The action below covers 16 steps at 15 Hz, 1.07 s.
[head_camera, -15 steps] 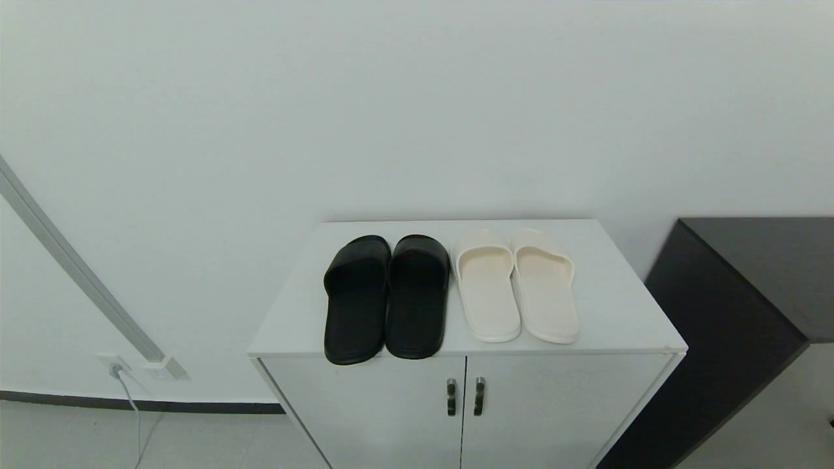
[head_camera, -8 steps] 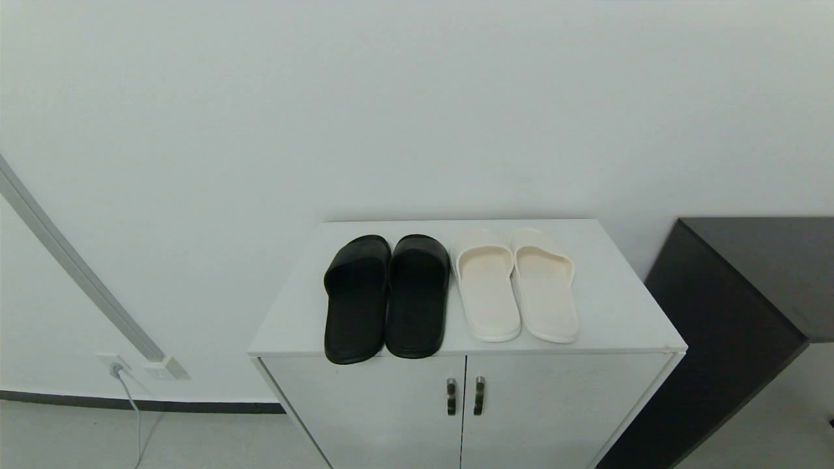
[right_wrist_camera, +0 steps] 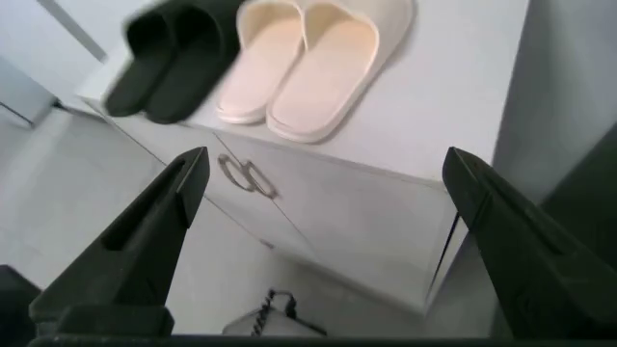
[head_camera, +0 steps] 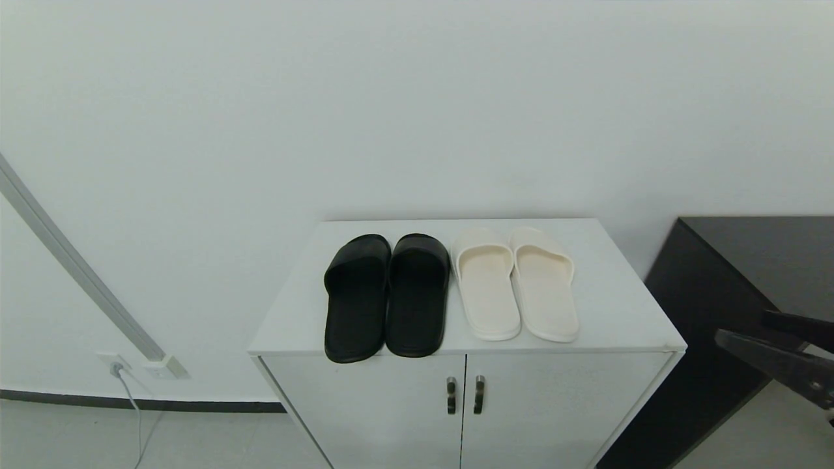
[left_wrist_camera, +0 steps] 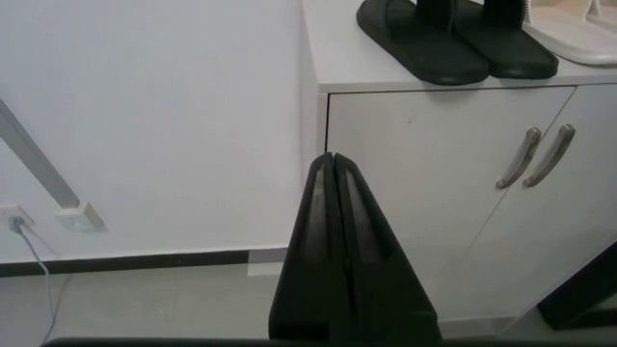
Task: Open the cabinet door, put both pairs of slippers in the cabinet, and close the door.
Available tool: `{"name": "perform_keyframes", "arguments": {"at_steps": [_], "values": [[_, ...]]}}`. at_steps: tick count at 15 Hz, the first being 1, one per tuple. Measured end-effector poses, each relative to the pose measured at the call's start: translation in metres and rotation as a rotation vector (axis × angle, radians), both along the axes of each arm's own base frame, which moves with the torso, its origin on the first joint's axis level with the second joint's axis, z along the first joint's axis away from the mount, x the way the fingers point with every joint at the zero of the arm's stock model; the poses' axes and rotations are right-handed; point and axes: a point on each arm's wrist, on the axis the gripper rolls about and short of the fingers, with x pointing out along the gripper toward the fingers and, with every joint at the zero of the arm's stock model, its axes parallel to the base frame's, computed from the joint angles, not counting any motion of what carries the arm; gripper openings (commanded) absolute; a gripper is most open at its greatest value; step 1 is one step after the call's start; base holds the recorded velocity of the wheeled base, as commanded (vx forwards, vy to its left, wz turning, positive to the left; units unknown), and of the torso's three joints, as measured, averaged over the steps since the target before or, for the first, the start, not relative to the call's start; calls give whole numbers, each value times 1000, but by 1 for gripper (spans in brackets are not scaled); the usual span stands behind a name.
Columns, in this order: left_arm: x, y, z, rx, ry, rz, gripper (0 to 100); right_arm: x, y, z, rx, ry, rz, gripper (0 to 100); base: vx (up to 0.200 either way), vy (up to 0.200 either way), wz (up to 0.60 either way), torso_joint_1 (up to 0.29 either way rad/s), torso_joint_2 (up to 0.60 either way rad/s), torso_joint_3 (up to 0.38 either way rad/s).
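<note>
A white cabinet (head_camera: pixel 606 306) stands against the wall with both doors shut and two metal handles (head_camera: pixel 464 395) at the middle seam. On its top lie a black pair of slippers (head_camera: pixel 386 296) on the left and a cream pair of slippers (head_camera: pixel 516 284) on the right, heels toward the front edge. My right gripper (head_camera: pixel 740 326) is open, empty, and out to the right of the cabinet at about top height. From its wrist, the right gripper (right_wrist_camera: pixel 326 159) faces the cream slippers (right_wrist_camera: pixel 318 58) and the handles (right_wrist_camera: pixel 246 178). My left gripper (left_wrist_camera: pixel 333 159) is shut and empty, low by the cabinet's left front corner (left_wrist_camera: pixel 323 96).
A dark cabinet (head_camera: pixel 749 293) stands close to the right of the white one, just behind my right gripper. On the left wall are a slanted cable duct (head_camera: pixel 71 260) and a socket with a plugged cable (head_camera: pixel 114 370). Bare floor lies in front.
My right gripper has come into the head view at the right edge. Slippers and cabinet doors have not moved.
</note>
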Motion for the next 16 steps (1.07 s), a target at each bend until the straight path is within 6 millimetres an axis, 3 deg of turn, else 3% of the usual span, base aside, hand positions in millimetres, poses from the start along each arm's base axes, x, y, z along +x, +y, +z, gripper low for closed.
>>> {"name": "perform_keyframes", "arguments": {"at_steps": [8,16], "values": [[0,0,0,3,0,0,0,57,93,14,-1,100,-76,100,0,0,0,0,0,0],[0,0,0,1,0,0,0,126,163,-18,-58,-19,-263,100,0,0,0,0,0,0]]}}
